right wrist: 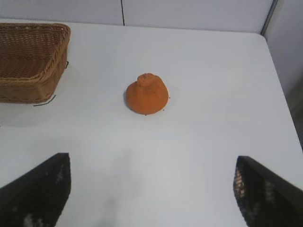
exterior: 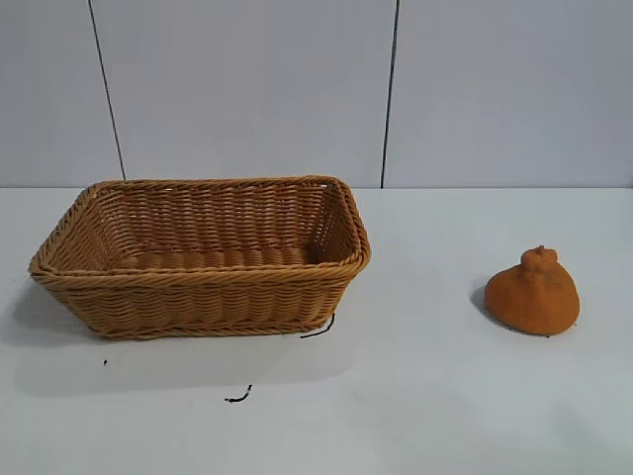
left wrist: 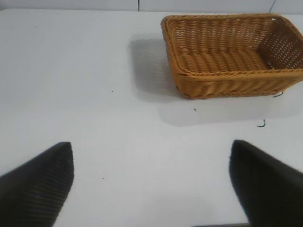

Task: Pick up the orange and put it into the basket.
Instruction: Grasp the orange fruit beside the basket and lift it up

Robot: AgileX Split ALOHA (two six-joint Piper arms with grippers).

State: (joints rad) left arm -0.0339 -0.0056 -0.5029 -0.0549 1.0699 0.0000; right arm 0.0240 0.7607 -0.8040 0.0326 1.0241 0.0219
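Note:
The orange (exterior: 534, 293) is a dull-orange lump with a knobbed top, resting on the white table at the right. The tan wicker basket (exterior: 203, 280) stands at the left and holds nothing. Neither gripper shows in the exterior view. My right gripper (right wrist: 152, 163) is open and empty, well short of the orange (right wrist: 147, 94), which lies ahead of it in the right wrist view with the basket's corner (right wrist: 47, 71) beside it. My left gripper (left wrist: 151, 150) is open and empty over bare table, with the basket (left wrist: 227, 80) farther off in the left wrist view.
Short black marks (exterior: 318, 328) (exterior: 238, 397) lie on the table in front of the basket. The table's edge (right wrist: 279, 90) runs close beyond the orange in the right wrist view. A panelled grey wall (exterior: 316, 89) stands behind the table.

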